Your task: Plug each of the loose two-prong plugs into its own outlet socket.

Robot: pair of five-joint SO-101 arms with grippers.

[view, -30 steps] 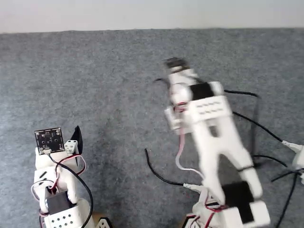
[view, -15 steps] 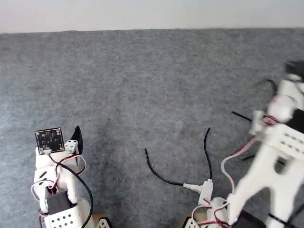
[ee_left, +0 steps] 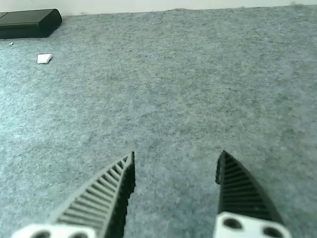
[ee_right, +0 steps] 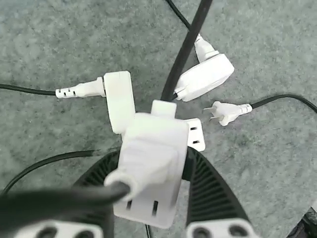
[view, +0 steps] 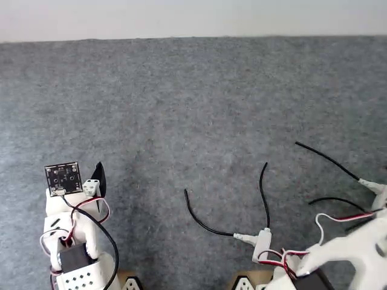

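Observation:
My right gripper (ee_right: 153,156) is shut on a white outlet block (ee_right: 148,173) with two slots and a thick black cord. Beyond it on the grey carpet lie another white outlet block (ee_right: 119,99), a rounded white adapter (ee_right: 205,74), a small slotted socket (ee_right: 195,135) and a loose two-prong plug (ee_right: 225,112) on a black cord. In the high view the right arm (view: 347,254) sits at the near right corner. My left gripper (ee_left: 173,168) stands open over bare carpet, and its arm (view: 75,241) is at the near left.
Black cords (view: 202,220) curl over the carpet at the near right, joined at a white connector (view: 263,240). Another white piece (view: 375,186) lies at the right edge. A black box (ee_left: 29,22) and a white scrap (ee_left: 43,58) lie far off in the left wrist view.
The right arm swung from the table's middle out to the right, then drew back to the near right corner, uncovering the cords. The left arm kept still.

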